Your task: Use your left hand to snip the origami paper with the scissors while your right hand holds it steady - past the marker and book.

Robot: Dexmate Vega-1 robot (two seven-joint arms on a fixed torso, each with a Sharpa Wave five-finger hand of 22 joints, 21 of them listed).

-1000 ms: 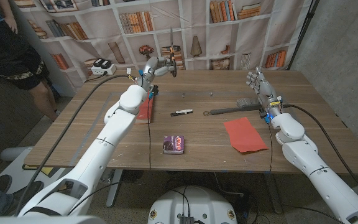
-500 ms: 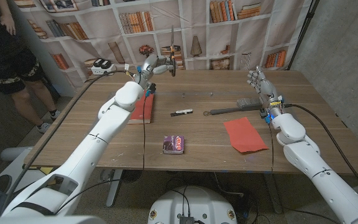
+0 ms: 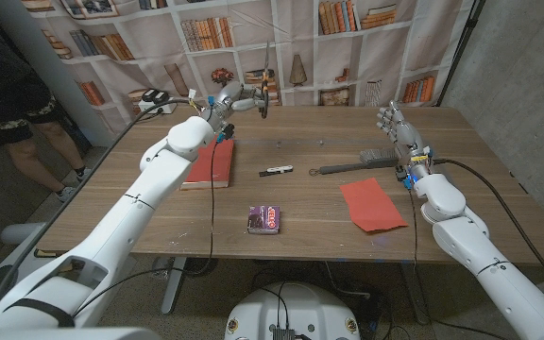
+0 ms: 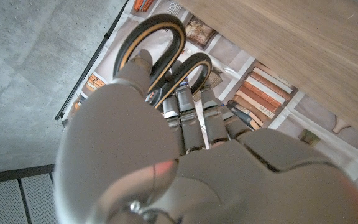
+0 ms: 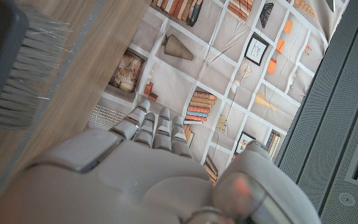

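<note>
Scissors [image 3: 265, 90] were held aloft by the left hand [image 3: 231, 100] at upper centre, origami paper [image 3: 373, 204] lay lower right, unheld beside the open-fingered right hand [image 3: 392, 124]; uncontrolled paper slippage was judged unlikely.

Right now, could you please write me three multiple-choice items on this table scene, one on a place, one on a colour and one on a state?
1. Where does the origami paper lie?
A. on the table in front of the right hand
B. on the book
C. between the scissor blades

2. What colour is the book?
A. blue
B. red
C. green

3. What is the left hand doing?
A. resting open on the table
B. pressing on the paper
C. holding the scissors up above the table's far edge

Key: 1 A, the head view shows the paper flat near the right hand. 2 B, its cover is red. 3 C, its fingers pass through the handle loops.
</note>
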